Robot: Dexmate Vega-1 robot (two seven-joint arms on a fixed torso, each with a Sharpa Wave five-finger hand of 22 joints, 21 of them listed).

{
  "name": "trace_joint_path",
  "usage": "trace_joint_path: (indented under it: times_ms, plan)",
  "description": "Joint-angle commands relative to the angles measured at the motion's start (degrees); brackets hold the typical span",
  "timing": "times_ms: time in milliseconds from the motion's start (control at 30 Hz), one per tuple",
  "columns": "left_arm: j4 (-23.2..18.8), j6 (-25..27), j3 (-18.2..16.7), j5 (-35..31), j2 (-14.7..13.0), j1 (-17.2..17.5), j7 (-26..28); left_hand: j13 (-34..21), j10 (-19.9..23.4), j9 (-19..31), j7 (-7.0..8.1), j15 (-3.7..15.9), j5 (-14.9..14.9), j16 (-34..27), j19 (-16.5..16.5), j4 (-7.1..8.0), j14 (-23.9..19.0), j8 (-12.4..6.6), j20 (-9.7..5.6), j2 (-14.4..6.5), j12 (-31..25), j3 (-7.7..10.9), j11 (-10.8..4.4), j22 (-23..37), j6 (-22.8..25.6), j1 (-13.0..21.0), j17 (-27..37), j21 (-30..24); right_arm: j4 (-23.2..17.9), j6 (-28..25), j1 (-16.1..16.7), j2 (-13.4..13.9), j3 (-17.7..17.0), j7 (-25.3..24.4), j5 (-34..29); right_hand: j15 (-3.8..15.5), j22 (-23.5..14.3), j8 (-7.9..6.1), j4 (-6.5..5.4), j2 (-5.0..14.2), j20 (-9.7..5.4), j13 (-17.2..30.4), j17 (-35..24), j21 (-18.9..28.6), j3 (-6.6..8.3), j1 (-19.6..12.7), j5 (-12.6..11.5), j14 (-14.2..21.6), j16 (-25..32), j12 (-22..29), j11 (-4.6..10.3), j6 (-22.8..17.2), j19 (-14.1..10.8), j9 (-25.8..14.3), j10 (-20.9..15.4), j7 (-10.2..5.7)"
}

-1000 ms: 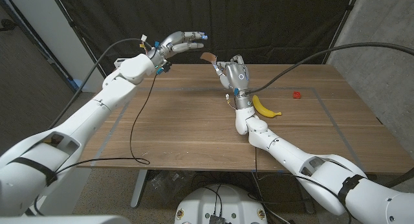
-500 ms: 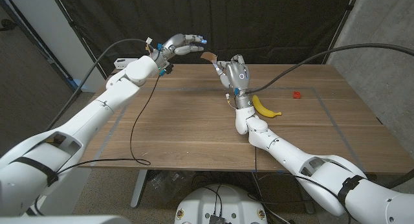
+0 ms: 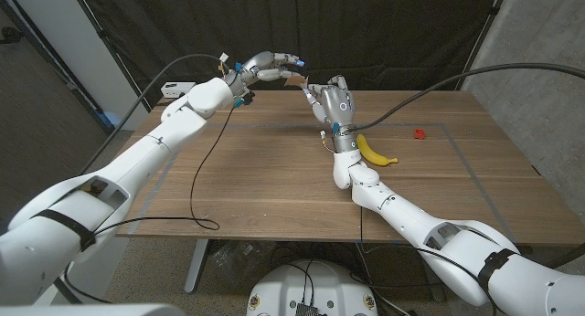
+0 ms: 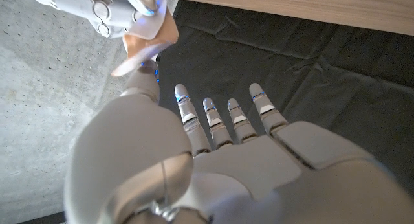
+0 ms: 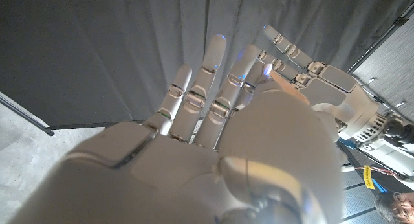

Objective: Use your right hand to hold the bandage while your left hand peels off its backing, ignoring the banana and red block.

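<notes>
Above table's far edge | tan bandage [image 4: 150, 37] pinched by right hand [image 3: 331, 101] fingers | left hand [image 3: 271, 66] fingers spread

Both arms are glossy white, rounded shells with black bands near the shoulders, and a thin black cable runs loose along each one. The left hand [image 3: 267, 68] and right hand [image 3: 331, 101] are silver-grey metal, with segmented fingers [image 4: 212, 123] that end in pale tips lit blue. Small yellow tags sit at the left wrist.
</notes>
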State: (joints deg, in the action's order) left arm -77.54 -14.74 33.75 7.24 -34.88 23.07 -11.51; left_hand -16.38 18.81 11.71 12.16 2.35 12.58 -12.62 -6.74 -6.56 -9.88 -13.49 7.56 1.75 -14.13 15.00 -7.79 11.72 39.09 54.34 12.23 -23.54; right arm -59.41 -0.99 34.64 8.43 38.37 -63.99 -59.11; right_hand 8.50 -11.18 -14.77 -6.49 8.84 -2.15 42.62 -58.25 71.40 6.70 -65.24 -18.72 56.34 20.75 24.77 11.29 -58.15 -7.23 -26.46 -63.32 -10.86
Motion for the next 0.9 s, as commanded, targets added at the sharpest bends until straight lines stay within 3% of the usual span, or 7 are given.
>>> trace_joint_path:
  times_ms: [33,267,367,500,600,700,900]
  plan:
    - [-2.0,1.3,0.8,-0.6,-2.1,-1.1,-3.6,-0.2,-1.3,0.2,0.19,0.82,1.4,0.3,0.3,-0.56,0.6,-0.63,0.28,0.9,0.6,-0.28,-0.09,0.0,1.1,1.1,0.0,0.2,1.3,-0.4,-0.5,-0.8,-0.6,0.0,0.5,4.99,-0.2,0.04,-0.13,0.33,-8.33,0.1,-0.2,0.2,-0.27,-0.6,0.1,0.6,-0.2,-0.2,0.03,-2.0,-0.4,-0.2,-0.4,-1.46]
    - [-3.6,2.1,0.9,-1.8,-3.5,-1.3,-4.7,-0.5,-2.9,2.9,-2.95,0.39,4.1,0.4,-0.1,-1.33,1.6,-6.70,-0.26,0.4,1.1,-0.58,-0.20,0.0,10.8,4.8,0.3,0.2,1.7,0.3,-0.2,-1.6,-1.8,0.0,0.2,4.99,-0.2,0.18,-0.14,0.37,-8.33,0.2,-0.2,0.3,-0.38,-0.8,0.2,0.6,-0.5,-0.4,0.02,-2.0,-0.4,-0.2,-0.5,-1.46]
    - [-3.5,2.3,1.2,-1.9,-3.7,-1.7,-5.7,-0.7,-2.9,5.5,-4.59,0.37,4.7,0.2,-0.2,-1.30,1.8,-10.68,-0.52,-0.8,0.9,-0.53,-0.15,0.0,15.1,6.4,0.6,0.1,1.9,0.4,-0.2,-1.8,-2.2,0.0,-0.2,5.00,-0.2,0.24,-0.19,0.37,-8.29,0.2,-0.3,0.3,-0.44,-0.8,0.2,0.8,-0.5,-0.4,0.01,-2.0,-0.3,-0.1,-0.6,-1.46]
    - [-2.6,2.2,1.4,-1.9,-3.6,-2.2,-6.5,-0.8,-1.5,6.9,-5.13,0.36,4.9,0.1,-0.5,-1.26,1.9,-12.46,-0.68,-1.5,0.3,-0.48,-0.11,0.0,16.4,7.3,0.7,0.0,2.8,1.4,-0.1,-2.3,-3.4,0.0,-1.3,4.99,-0.2,0.29,-0.21,0.40,-8.32,0.2,-0.2,0.4,-0.49,-0.9,0.2,0.7,-0.6,-0.5,0.03,-2.0,-0.3,-0.2,-0.5,-1.45]
    - [-1.2,1.9,1.5,-1.2,-3.0,-2.6,-7.2,-1.0,-1.3,7.3,-4.17,0.33,4.9,0.0,-0.5,-0.88,2.0,-11.34,-0.61,-2.3,0.2,-0.64,-0.26,0.1,12.1,7.7,0.8,-0.1,3.1,2.1,0.0,-2.7,-4.2,0.0,-2.2,5.00,-0.2,0.26,-0.22,0.43,-8.36,0.4,-0.3,0.3,-0.50,-0.9,0.2,0.8,-0.6,-0.5,0.04,-2.0,-0.3,-0.3,-0.6,-1.44]
    - [0.2,1.6,2.1,-1.2,-2.6,-3.6,-8.6,-0.9,-1.7,5.1,0.00,0.30,5.1,0.1,-0.6,0.20,2.4,-6.49,-0.59,-3.8,0.4,-1.09,0.07,0.1,3.7,7.4,0.8,-0.2,3.5,2.7,0.0,-3.1,-4.9,0.0,-3.0,4.99,-0.2,0.30,-0.24,0.40,-8.31,0.3,-0.3,0.4,-0.57,-0.9,0.2,0.9,-0.6,-0.6,0.03,-2.1,-0.3,-0.3,-0.7,-1.45]
    - [2.6,0.9,3.6,-1.4,-1.4,-5.8,-11.4,-0.4,-4.5,2.9,0.46,0.01,5.4,0.9,-0.4,0.87,4.5,-1.70,-0.85,-5.5,1.5,-1.42,0.48,0.1,-3.4,7.5,0.4,-0.2,4.7,3.5,-0.4,-4.2,-6.1,0.0,-4.2,5.00,-0.2,0.31,-0.28,0.38,-8.32,0.4,-0.5,0.3,-0.61,-1.0,0.2,0.9,-0.7,-0.7,0.04,-2.1,-0.3,-0.4,-0.7,-1.44]
